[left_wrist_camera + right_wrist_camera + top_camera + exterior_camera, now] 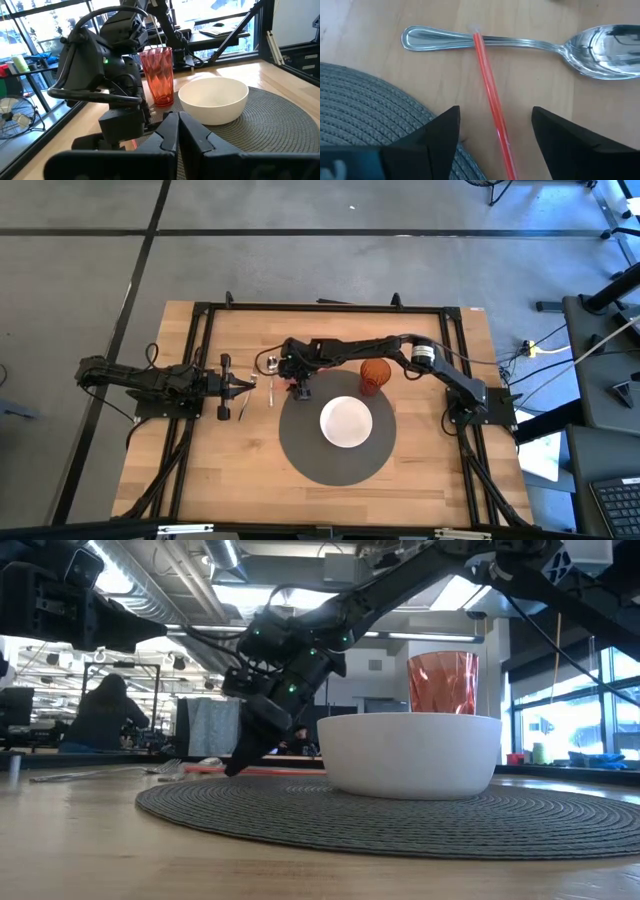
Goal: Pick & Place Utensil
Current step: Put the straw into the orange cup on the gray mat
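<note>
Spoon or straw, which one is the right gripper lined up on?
The red straw: it runs between the right gripper's open fingers. The spoon lies farther out, beyond the fingertips, with the straw's tip crossing its handle.

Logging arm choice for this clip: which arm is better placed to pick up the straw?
Right. The right gripper is open and straddles the red straw beside the spoon; the left gripper waits farther off.

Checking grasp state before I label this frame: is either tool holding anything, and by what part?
Nothing held. The right tool is open, fingers either side of the red straw that lies across the spoon handle, not clamped. The left tool is shut and empty.
</note>
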Tool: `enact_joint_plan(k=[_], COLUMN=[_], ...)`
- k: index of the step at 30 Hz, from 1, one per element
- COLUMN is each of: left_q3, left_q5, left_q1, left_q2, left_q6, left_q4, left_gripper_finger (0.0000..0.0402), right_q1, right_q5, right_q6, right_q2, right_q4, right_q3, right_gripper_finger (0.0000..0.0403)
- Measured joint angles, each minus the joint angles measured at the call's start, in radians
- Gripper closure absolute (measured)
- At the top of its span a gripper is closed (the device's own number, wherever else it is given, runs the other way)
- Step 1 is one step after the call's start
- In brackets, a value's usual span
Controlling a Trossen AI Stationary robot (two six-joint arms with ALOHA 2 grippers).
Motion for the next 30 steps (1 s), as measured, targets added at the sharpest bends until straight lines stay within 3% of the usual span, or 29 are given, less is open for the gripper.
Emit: enact_joint_plan(k=[4,13,20,30], left_q3=[0.000,0.000,0.000,0.000], left_q5=[0.000,0.000,0.000,0.000], left_q1=[0.000,0.000,0.000,0.000], left_q2=[0.000,0.000,0.000,0.000], left_q6=[0.000,0.000,0.000,0.000], left_q4=[0.000,0.000,0.000,0.000], left_gripper_finger=[0.0400,0.0394,0.0399,0.0396], right_q1=[0.000,0.001,0.009,0.113], right_q5=[0.000,-0.008,-0.008,0.129], right_q6=[-0.031,-0.099,-0.108,-0.170], right_q2=[0.000,0.001,0.008,0.006], right_q4=[-0.011,-0.012,-0.104,-0.359], right_q3=[0.000,0.000,0.094,0.431], right_gripper_finger=[0.0211,0.0386,0.0388,0.0398])
